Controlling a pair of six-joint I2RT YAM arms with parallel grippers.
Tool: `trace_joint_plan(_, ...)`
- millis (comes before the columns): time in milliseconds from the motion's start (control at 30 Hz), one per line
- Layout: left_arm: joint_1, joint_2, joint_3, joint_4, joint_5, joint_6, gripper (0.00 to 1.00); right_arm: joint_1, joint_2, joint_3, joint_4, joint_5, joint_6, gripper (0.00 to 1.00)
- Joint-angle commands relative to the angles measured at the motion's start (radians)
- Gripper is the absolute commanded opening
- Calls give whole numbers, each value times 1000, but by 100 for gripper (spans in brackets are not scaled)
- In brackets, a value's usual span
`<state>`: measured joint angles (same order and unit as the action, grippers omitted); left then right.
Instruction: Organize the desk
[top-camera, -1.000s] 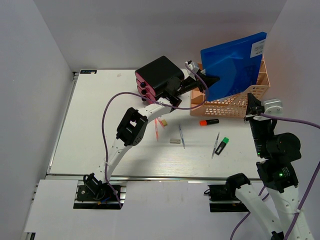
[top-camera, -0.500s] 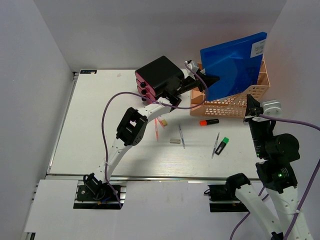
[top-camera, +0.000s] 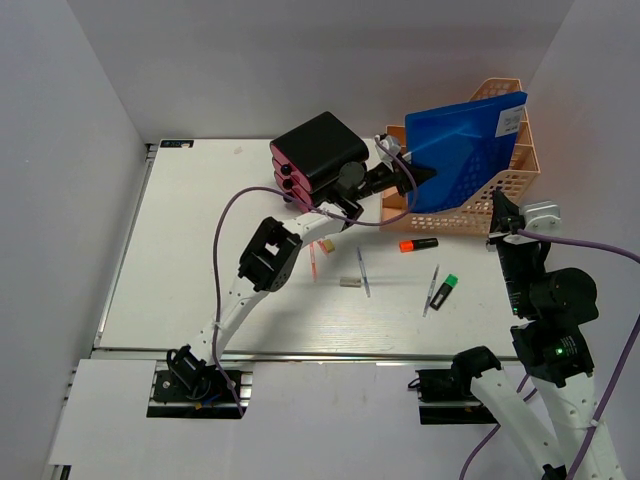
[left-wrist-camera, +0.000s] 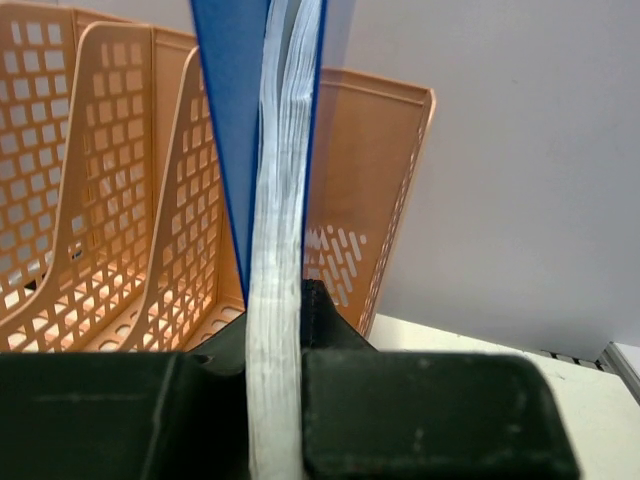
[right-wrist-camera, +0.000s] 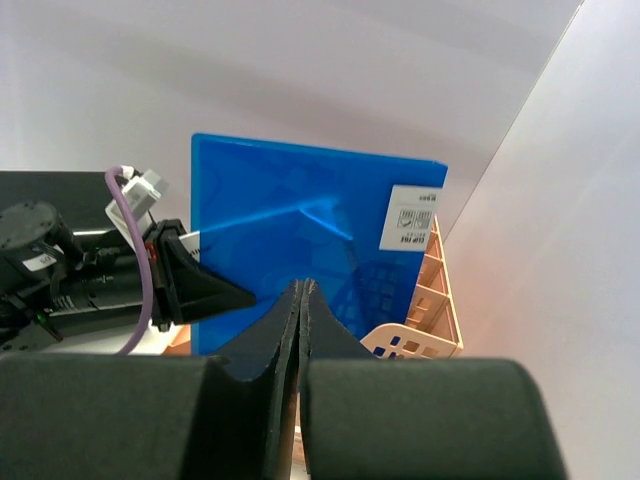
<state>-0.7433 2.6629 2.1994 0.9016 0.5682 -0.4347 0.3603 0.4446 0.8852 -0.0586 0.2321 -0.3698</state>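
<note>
The white desk (top-camera: 200, 250) holds scattered stationery. My left gripper (top-camera: 415, 172) is shut on the left edge of a blue folder (top-camera: 465, 150), which stands tilted in the peach mesh file rack (top-camera: 505, 190). In the left wrist view the gripper (left-wrist-camera: 275, 350) pinches the folder's white paper edge (left-wrist-camera: 282, 200) between its black fingers, with the rack's dividers (left-wrist-camera: 100, 200) behind. My right gripper (top-camera: 497, 215) hovers by the rack's front right corner. The right wrist view shows it (right-wrist-camera: 302, 300) shut on nothing, facing the folder (right-wrist-camera: 300, 220).
A black-and-pink drawer box (top-camera: 318, 150) stands left of the rack, under the left arm. On the desk lie an orange marker (top-camera: 418, 244), a green highlighter (top-camera: 444, 291), two pens (top-camera: 363, 272) (top-camera: 431, 288), an eraser (top-camera: 349, 282) and a pink pen (top-camera: 312, 258).
The left arm has lowered and the blue folder has sunk lower into the rack, so the rack's back wall now shows above it. The right arm has barely moved.
</note>
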Motion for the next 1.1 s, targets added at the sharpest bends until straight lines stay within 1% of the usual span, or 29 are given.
trace_joint_plan(0,-4,-47,54,89,-57,5,0,0,-12,-2,26,-2,11,0)
trace_joint_plan(100,-4,-46,53,83,-64,13,0,0,-15,-3,23,0,9,0)
trace_joint_plan(233,-4,-57,31,45,-34,25,0,2,-17,-3,22,0,8,0)
trace_joint_plan(300,-13,-66,-1,48,-36,22,16,-1,-18,-5,22,-2,11,0)
trace_joint_plan(333,-13,-75,-12,49,-36,19,25,0,-18,-6,20,-2,12,0)
trace_joint_plan(367,-13,-77,-18,49,-40,14,43,3,-20,-6,17,-4,12,0)
trace_joint_plan(400,-13,-81,-24,51,-42,16,53,0,-21,-6,16,-4,14,0)
trace_joint_plan(467,-22,-92,-33,36,-54,17,66,3,-24,-5,10,-4,14,0)
trace_joint_plan(533,-22,-98,-35,25,-60,19,68,3,-29,0,5,-5,14,0)
trace_joint_plan(567,-22,-110,-38,23,-70,19,72,2,-30,1,-6,-7,14,0)
trace_joint_plan(633,-22,-132,-53,29,-80,19,75,2,-37,1,-10,-7,14,0)
trace_joint_plan(700,-22,-188,-119,42,-96,28,77,2,-41,9,-26,-7,11,0)
trace_joint_plan(767,-22,-250,-225,65,-116,33,80,3,-50,11,-37,-8,6,0)
trace_joint_plan(800,-22,-320,-268,77,-140,45,81,2,-52,17,-52,-16,6,0)
trace_joint_plan(833,-22,-357,-311,95,-155,53,83,2,-58,21,-63,-20,6,0)
trace_joint_plan(867,-22,-394,-387,95,-165,57,85,2,-58,23,-72,-27,6,0)
trace_joint_plan(900,-22,-466,-423,92,-188,69,86,2,-60,27,-92,-40,6,0)
trace_joint_plan(933,-22,-500,-455,88,-201,77,88,0,-60,29,-101,-46,6,0)
trace_joint_plan(967,-22,-533,-521,80,-212,82,88,0,-61,31,-112,-53,6,0)
trace_joint_plan(1000,-10,-599,-553,73,-229,89,88,2,-61,28,-128,-63,8,0)
trace_joint_plan(1033,-10,-632,-590,74,-237,91,89,2,-61,24,-138,-74,8,0)
trace_joint_plan(1067,-1,-665,-674,80,-249,91,89,0,-60,23,-151,-83,5,0)
